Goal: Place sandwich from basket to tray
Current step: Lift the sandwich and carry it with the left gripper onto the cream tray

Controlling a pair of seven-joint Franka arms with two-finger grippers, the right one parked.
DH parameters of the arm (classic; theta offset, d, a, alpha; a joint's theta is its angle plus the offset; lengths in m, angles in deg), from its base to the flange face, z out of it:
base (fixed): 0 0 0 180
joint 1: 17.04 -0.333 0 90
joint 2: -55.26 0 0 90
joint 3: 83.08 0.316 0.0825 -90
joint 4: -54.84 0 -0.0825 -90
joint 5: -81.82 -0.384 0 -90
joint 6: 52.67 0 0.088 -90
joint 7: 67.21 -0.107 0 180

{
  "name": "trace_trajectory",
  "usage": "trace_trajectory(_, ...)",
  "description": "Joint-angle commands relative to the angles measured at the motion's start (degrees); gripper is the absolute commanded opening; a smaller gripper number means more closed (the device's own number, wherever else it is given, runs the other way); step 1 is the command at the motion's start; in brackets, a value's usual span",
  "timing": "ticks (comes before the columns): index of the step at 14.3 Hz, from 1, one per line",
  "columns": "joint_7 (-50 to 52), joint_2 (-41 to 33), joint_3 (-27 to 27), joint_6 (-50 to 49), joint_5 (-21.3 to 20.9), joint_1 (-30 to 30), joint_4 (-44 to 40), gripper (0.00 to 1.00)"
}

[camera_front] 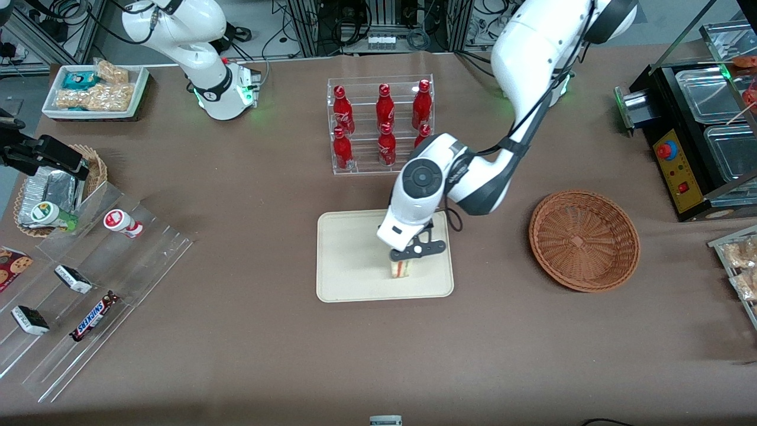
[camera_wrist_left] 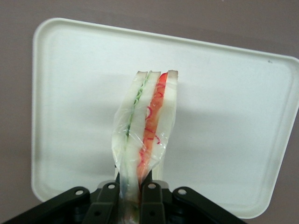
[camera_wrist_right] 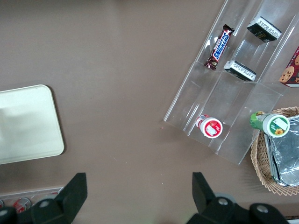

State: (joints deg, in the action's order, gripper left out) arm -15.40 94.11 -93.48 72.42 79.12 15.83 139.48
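Over the tray (camera_front: pixel 349 260), near the tray's edge closest to the front camera and toward the working arm's end, the gripper (camera_front: pixel 407 258) points down. Its two fingers (camera_wrist_left: pixel 150 193) are squeezed tight on the sandwich (camera_front: pixel 400 269). The sandwich is in clear wrap and hangs with its striped side showing: white bread, a green line and a red-orange line. Whether its tip touches the tray, I cannot tell. The basket (camera_front: pixel 584 239) sits on the brown table (camera_front: pixel 248 343), well apart from the tray, toward the working arm's end. Nothing is in it. A clear rack of red bottles (camera_front: pixel 381 124) stands farther from the front camera than the tray.
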Motion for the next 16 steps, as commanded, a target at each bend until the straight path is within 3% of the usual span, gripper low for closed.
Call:
trace_trajectory(1, 2.41, 3.15, 0.82, 1.46, -2.48, 2.64, -2.55, 0.06)
trace_trajectory(4, 2.86, 4.39, 0.73, 2.88, -2.84, 3.26, -2.55, 0.07)
trace_trajectory(5, 2.86, 4.47, 0.73, 2.88, -2.75, 3.34, -2.55, 0.1)
trace_trajectory(6, 2.95, 4.74, 0.73, 2.88, -2.75, 3.34, -2.55, 0.22)
trace_trajectory(8, 4.25, 4.57, 0.73, 2.88, -2.75, 3.34, -2.47, 1.0)
trace_trajectory(13, 5.67, -1.22, 0.82, 0.17, -2.75, 2.91, -2.47, 1.0)
trace_trajectory(16, 4.89, -5.71, 1.17, -6.93, -2.83, 2.47, -2.46, 1.0)
